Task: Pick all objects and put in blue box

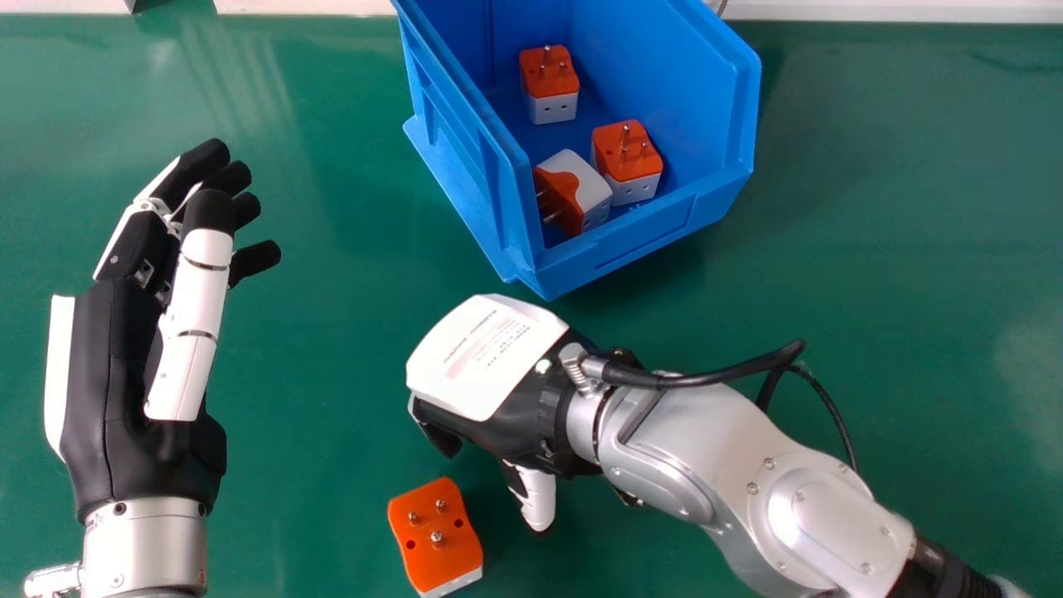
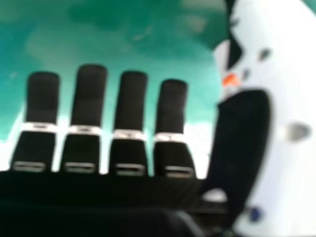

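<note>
Black-and-white left hand [image 1: 116,390]: idle, fingers loosely extended, holding nothing, at the left of the head view. Smooth white shells over a matt black palm.

Green table [image 1: 315,374]: flat, softly glossy.

Orange-and-white plug adapter [image 1: 425,555]: on the table near the head view's bottom edge, pins up, ungrasped. Step judged in hand: picking it up. Best gripped by its flat sides, clear of the metal pins; a squarish block with rounded corners, probably rigid and smooth.

Right hand [image 1: 488,357]: just beyond the adapter and to its right, empty, fingers [image 2: 131,101] straight. It would do well to shift towards the robot and left, straddle the block, then close evenly. White back plate, black fingers, silver forearm.

Blue box [image 1: 648,239]: hard, plastic-looking, ribbed, open-topped. Lift over the near wall before releasing. Contents: upright adapter [image 1: 550,83], farthest in; tipped adapter [image 1: 591,193]; another upright adapter [image 1: 631,162] beside it.
</note>
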Tool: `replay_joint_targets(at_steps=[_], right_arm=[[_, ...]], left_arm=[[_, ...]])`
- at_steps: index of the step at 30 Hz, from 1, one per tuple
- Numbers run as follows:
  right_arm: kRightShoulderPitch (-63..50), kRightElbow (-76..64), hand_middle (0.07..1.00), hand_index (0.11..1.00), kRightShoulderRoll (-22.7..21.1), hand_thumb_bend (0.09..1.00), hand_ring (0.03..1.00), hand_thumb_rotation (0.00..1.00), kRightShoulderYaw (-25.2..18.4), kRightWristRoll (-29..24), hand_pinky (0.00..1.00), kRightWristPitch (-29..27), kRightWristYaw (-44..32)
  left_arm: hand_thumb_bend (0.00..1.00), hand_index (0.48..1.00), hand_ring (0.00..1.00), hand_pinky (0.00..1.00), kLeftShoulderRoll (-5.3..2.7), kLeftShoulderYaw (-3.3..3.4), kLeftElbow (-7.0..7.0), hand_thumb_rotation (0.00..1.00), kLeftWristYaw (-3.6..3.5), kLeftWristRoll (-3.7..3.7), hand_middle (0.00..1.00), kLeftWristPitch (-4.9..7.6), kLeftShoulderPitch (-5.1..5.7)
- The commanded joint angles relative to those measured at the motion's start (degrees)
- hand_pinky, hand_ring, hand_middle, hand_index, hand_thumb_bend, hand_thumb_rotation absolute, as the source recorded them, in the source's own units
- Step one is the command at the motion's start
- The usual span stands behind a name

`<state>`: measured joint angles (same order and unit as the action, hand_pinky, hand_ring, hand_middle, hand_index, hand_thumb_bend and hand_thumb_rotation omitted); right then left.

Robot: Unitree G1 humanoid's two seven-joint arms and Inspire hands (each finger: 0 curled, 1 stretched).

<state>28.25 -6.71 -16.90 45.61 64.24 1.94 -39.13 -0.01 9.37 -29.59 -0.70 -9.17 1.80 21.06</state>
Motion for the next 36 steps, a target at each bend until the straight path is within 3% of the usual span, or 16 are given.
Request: replay_joint_targets(at_steps=[1, 14, 19, 25, 30, 36], right_arm=[[-0.3, -2.0, 0.689, 0.613, 0.2, 0.701, 0.647, 0.06, -1.1, 0.9, 0.54, -0.3, 0.1], [-4.3, -8.2, 0.715, 0.609, -0.3, 0.683, 0.695, 0.06, -3.3, 0.4, 0.59, -0.8, 0.4], [-6.4, -11.6, 0.749, 0.655, -0.7, 0.703, 0.728, 0.09, -4.2, -1.0, 0.62, -1.2, -1.6], [-9.5, -14.0, 0.78, 0.711, 0.6, 0.785, 0.756, 0.22, -4.5, -0.7, 0.64, 0.7, -3.9], [-12.5, -15.8, 0.849, 0.804, 2.3, 0.909, 0.821, 0.39, -4.4, 2.9, 0.7, 3.7, -4.7], [-15.7, -16.7, 0.879, 0.838, 3.6, 0.955, 0.849, 0.47, -4.7, 4.7, 0.73, 5.4, -4.4]], left_arm=[[0.57, 0.795, 0.82, 0.73, -0.1, -0.02, -1.1, 0.66, 0.26, -0.01, 0.82, 0.22, -0.27], [0.56, 0.786, 0.81, 0.7, -0.09, -0.19, -2.1, 0.66, 0.33, 0.05, 0.81, -0.65, 0.12], [0.56, 0.789, 0.81, 0.72, -0.17, -0.01, -1.83, 0.66, 0.15, -0.17, 0.81, -0.45, 0.32], [0.56, 0.796, 0.82, 0.73, -0.43, -0.07, -2.12, 0.66, 0.38, -0.18, 0.82, -0.75, 0.43], [0.54, 0.794, 0.81, 0.72, -0.45, 0.04, -2.48, 0.66, 0.33, 0.0, 0.81, -0.79, 0.72], [0.54, 0.774, 0.79, 0.68, -0.51, -0.34, -3.82, 0.65, 0.54, 0.47, 0.8, -1.85, 0.81]])
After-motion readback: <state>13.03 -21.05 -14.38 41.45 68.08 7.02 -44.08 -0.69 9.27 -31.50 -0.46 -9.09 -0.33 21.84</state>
